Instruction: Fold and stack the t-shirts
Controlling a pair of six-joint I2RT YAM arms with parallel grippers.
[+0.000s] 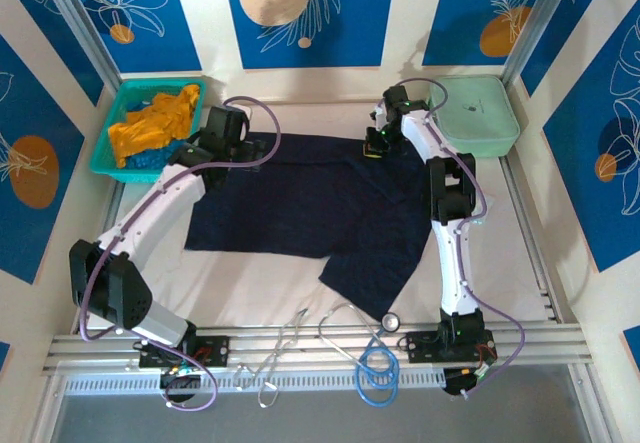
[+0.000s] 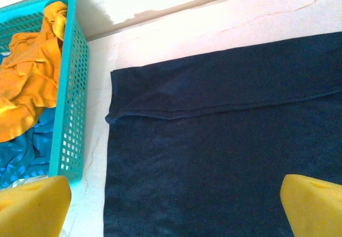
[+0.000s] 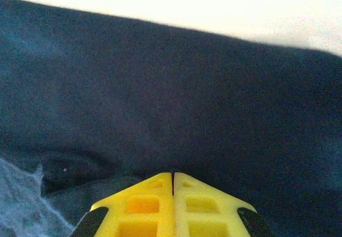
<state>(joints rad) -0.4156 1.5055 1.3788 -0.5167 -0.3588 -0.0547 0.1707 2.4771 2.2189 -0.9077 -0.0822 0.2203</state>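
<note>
One navy t-shirt (image 1: 300,213) lies spread at centre. At ten o'clock one teal basket (image 2: 72,87) holds one orange t-shirt (image 1: 155,123) and one blue t-shirt (image 2: 21,151); one mint case (image 1: 480,113) sits at two. The left gripper (image 2: 173,204) gapes above the navy cloth; the right gripper (image 3: 172,179) has its fingers pressed together against it.

Wears white shells over black joints. Trails lavender cables (image 1: 523,335) looping by the aluminium rail (image 1: 300,348), beside black bases (image 1: 455,343). Ends in yellow moulded fingers (image 3: 149,205).
</note>
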